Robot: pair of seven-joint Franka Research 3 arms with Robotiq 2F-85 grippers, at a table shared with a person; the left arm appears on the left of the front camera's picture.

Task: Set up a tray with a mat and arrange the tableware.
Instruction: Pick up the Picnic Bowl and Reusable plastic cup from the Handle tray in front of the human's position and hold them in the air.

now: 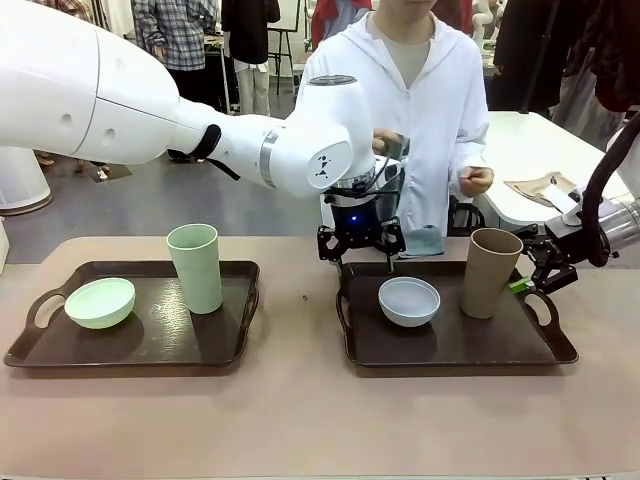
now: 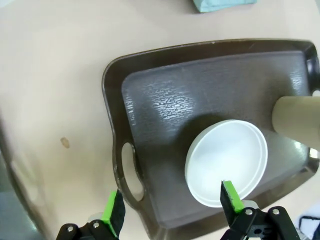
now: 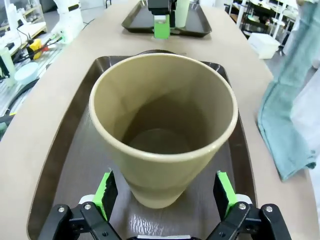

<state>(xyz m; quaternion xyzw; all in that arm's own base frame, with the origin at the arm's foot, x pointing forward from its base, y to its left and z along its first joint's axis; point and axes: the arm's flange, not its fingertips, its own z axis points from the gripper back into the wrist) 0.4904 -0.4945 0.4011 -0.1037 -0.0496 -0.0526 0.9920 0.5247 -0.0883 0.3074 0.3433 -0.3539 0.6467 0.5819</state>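
Note:
Two dark trays sit side by side. The left tray [image 1: 130, 362] holds a pale green bowl [image 1: 100, 302] and a tall green cup [image 1: 195, 267]. On the right tray [image 1: 460, 358] [image 2: 112, 90] are a white bowl [image 1: 409, 301] [image 2: 226, 169] and a tall brown cup [image 1: 491, 272] [image 3: 162, 130]. My left gripper [image 1: 361, 245] [image 2: 172, 205] hangs open over that tray's left handle end, just short of the white bowl. My right gripper [image 1: 535, 270] [image 3: 165, 192] is open, its fingers just to the right of the brown cup. I cannot tell whether the folded teal cloth [image 1: 425, 240] [image 3: 285, 125] is the mat.
A person in a white top stands at the far side, one hand [image 1: 478, 180] raised near the waist. The teal cloth lies on the table between the person and the right tray. A white side table [image 1: 540, 150] stands at the back right.

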